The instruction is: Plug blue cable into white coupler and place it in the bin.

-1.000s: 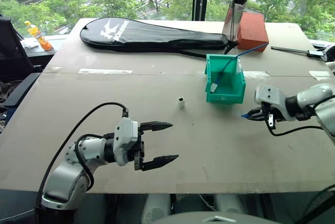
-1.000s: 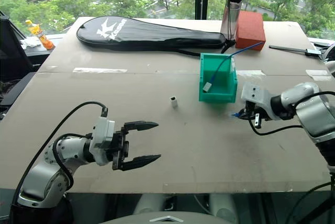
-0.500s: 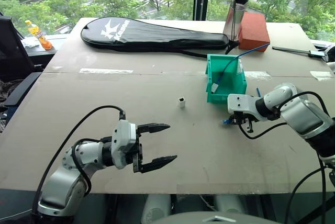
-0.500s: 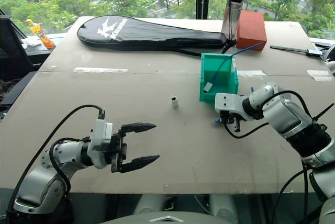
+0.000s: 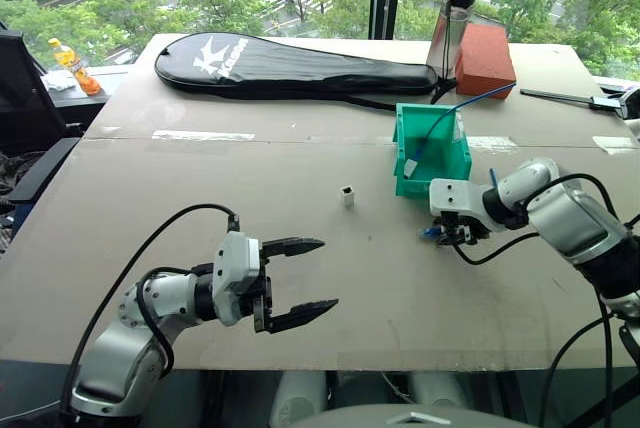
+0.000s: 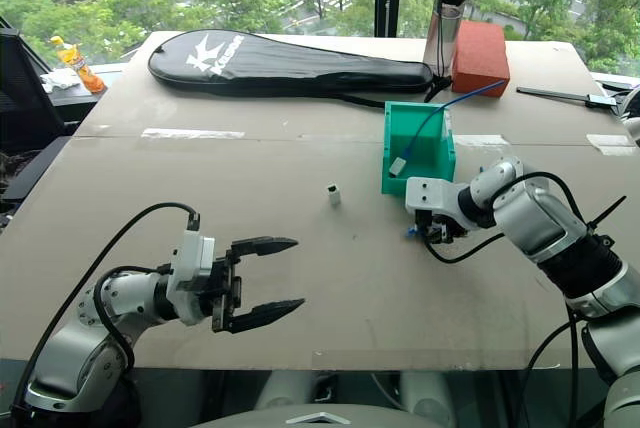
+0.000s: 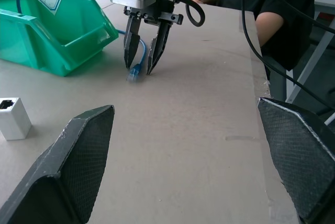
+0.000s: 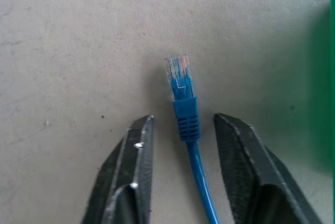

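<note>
The blue cable (image 8: 183,109) lies on the table with its clear plug end (image 7: 134,72) just in front of the bin (image 5: 432,180), a teal box. My right gripper (image 5: 450,238) points down over the plug. Its fingers (image 8: 137,150) stand open on either side of the cord, with a gap on each side. The white coupler (image 5: 346,196) stands alone on the table, left of the bin and apart from both grippers. My left gripper (image 5: 328,272) hovers open and empty near the table's front, pointing right.
A longer blue cord (image 5: 440,118) with a white end hangs into the bin. Behind it stand a bottle (image 5: 451,26) and a reddish brick (image 5: 486,56). A black racket case (image 5: 290,66) lies at the back. A person's arm (image 7: 261,22) is beyond the table edge.
My right gripper carried the blue cable left to the front of the bin, lowered it and opened, so the plug now rests loose on the table. The left gripper kept still.
</note>
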Controlling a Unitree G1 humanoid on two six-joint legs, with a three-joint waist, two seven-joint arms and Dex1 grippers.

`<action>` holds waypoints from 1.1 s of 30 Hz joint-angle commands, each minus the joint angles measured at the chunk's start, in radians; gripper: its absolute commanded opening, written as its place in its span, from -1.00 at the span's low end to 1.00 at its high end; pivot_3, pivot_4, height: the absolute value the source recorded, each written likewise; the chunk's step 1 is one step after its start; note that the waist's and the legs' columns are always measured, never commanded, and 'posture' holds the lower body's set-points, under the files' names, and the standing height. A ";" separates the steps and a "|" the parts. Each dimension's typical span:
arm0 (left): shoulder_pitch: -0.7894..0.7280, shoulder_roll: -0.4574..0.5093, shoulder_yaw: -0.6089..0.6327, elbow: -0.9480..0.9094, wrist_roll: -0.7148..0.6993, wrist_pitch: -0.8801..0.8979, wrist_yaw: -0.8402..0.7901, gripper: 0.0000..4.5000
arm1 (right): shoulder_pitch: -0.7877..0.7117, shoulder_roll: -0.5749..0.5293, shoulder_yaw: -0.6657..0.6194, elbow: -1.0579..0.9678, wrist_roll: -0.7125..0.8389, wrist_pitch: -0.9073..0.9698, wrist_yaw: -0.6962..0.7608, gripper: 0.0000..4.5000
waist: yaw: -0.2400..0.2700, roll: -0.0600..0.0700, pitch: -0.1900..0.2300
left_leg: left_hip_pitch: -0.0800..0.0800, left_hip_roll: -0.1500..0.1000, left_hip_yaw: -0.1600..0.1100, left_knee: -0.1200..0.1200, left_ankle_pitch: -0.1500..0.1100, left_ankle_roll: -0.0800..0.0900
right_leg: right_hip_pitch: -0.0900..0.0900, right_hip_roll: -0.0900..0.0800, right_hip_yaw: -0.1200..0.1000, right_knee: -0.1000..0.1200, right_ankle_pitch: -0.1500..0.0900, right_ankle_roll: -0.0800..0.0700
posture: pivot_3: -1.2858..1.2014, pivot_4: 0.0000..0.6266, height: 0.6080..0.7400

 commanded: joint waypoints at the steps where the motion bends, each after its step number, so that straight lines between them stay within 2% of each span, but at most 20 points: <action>1: -0.006 0.000 -0.002 -0.020 -0.005 -0.019 -0.003 1.00 | 0.006 0.004 -0.030 -0.044 0.018 0.030 -0.005 0.44 | 0.000 0.000 0.000 | 0.000 0.000 0.000 0.000 0.000 0.000 | 0.000 0.000 0.000 0.000 0.000 0.000 | 0.03 -0.52 1.00; 2: -0.006 0.000 -0.001 -0.019 -0.004 -0.018 -0.003 1.00 | 0.010 0.003 -0.043 -0.053 0.024 0.031 -0.012 0.68 | 0.000 0.000 0.000 | 0.000 0.000 0.000 0.000 0.000 0.000 | 0.000 0.000 0.000 0.000 0.000 0.000 | 0.03 -0.52 1.00; 4: -0.006 0.001 0.002 -0.015 -0.005 -0.013 0.003 1.00 | 0.018 -0.003 -0.084 -0.076 0.044 0.041 -0.030 0.98 | 0.000 0.000 0.000 | 0.000 0.000 0.000 0.000 0.000 0.000 | 0.000 0.000 0.000 0.000 0.000 0.000 | 0.03 -0.52 1.00; 8: -0.028 -0.024 0.008 0.009 0.049 0.007 0.106 1.00 | 0.094 -0.031 -0.240 -0.195 0.142 0.103 -0.064 0.98 | 0.003 0.000 0.000 | 0.000 0.000 0.000 0.000 0.000 0.000 | 0.000 0.000 0.000 0.000 0.000 0.000 | 0.03 -0.52 1.00; 13: -0.101 -0.024 -0.036 0.040 0.114 0.078 0.193 1.00 | 0.283 0.045 -0.526 -0.392 0.327 0.196 -0.162 0.98 | 0.003 -0.001 0.000 | -0.001 0.000 -0.003 0.000 0.000 0.000 | 0.001 0.000 -0.002 0.000 0.000 0.000 | 0.03 -0.52 1.00; 16: -0.155 -0.014 -0.094 0.058 0.132 0.115 0.178 1.00 | 0.451 0.078 -0.659 -0.515 0.406 0.156 -0.195 0.98 | 0.006 -0.001 0.000 | -0.001 -0.001 -0.003 0.000 0.000 0.000 | 0.001 0.000 -0.002 0.000 0.001 0.001 | 0.03 -0.52 1.00; 18: -0.201 -0.005 -0.140 0.088 0.148 0.130 0.150 1.00 | 0.583 0.132 -0.734 -0.583 0.413 0.017 -0.234 0.98 | 0.005 -0.001 0.000 | -0.001 -0.001 -0.003 0.000 0.000 0.000 | 0.001 0.000 -0.002 0.000 0.002 0.004 | 0.03 -0.52 1.00; 21: -0.322 -0.029 -0.235 0.187 0.220 0.124 0.126 1.00 | 0.744 0.263 -0.869 -0.679 0.509 -0.026 -0.305 0.98 | 0.007 -0.002 -0.001 | 0.000 -0.002 -0.003 0.000 0.000 0.000 | 0.002 0.000 -0.001 0.000 0.002 0.004 | 0.03 -0.52 1.00; 24: -0.459 -0.088 -0.329 0.315 0.291 0.104 0.105 1.00 | 0.917 0.302 -0.930 -0.731 0.504 -0.112 -0.328 0.98 | 0.013 0.000 -0.001 | 0.001 -0.003 -0.006 0.000 0.000 0.000 | 0.004 0.001 -0.004 0.000 0.001 0.006 | 0.03 -0.52 1.00; 27: -0.601 -0.191 -0.418 0.456 0.358 0.073 0.099 1.00 | 1.071 0.339 -1.002 -0.732 0.502 -0.252 -0.316 0.98 | 0.016 -0.001 -0.001 | 0.001 -0.006 -0.006 0.002 0.000 0.000 | 0.006 0.001 -0.003 0.000 -0.001 0.004 | 0.03 -0.52 1.00; 33: -0.780 -0.386 -0.482 0.709 0.432 0.051 0.127 1.00 | 1.214 0.324 -1.047 -0.636 0.468 -0.411 -0.315 0.98 | 0.000 -0.002 -0.001 | 0.003 -0.008 -0.007 0.003 0.000 0.001 | 0.007 0.001 0.001 0.000 -0.001 0.005 | 0.03 -0.52 1.00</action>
